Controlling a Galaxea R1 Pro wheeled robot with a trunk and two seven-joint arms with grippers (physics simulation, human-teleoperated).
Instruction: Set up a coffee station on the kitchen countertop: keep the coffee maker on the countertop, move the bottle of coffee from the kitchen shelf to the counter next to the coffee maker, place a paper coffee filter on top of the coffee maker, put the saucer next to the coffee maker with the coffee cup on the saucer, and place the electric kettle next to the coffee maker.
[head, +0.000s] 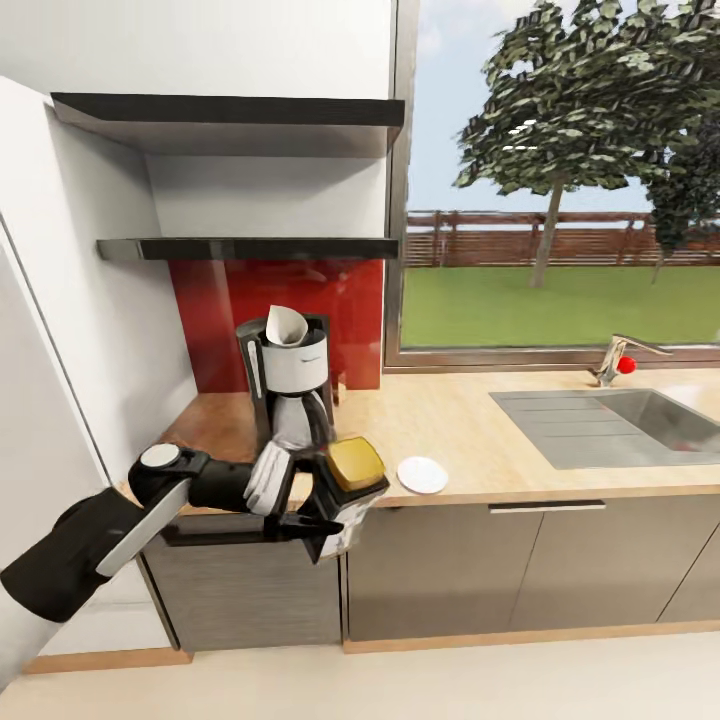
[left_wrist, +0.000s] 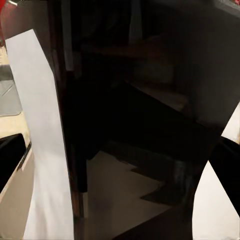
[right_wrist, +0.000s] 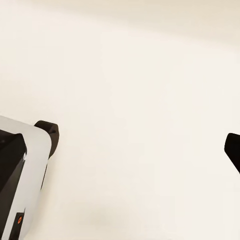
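Observation:
The coffee maker (head: 290, 385) stands on the kitchen countertop (head: 470, 420) near the left wall, with the white paper coffee filter (head: 284, 325) sitting in its top. My left gripper (head: 335, 510) is shut on the bottle of coffee (head: 356, 465), gold cap up, held at the counter's front edge just right of the coffee maker. Close up in the left wrist view, the bottle's dark glass (left_wrist: 135, 125) and white label (left_wrist: 42, 150) show. The saucer (head: 422, 474) lies flat on the counter right of the bottle. My right gripper (right_wrist: 140, 142) is open over bare cream floor.
The dark kitchen shelf (head: 250, 248) runs above the coffee maker, with a second shelf (head: 230, 110) higher up. A steel sink (head: 620, 425) and faucet (head: 615, 360) take the counter's right end. A white wall panel (head: 40, 400) stands close on the left.

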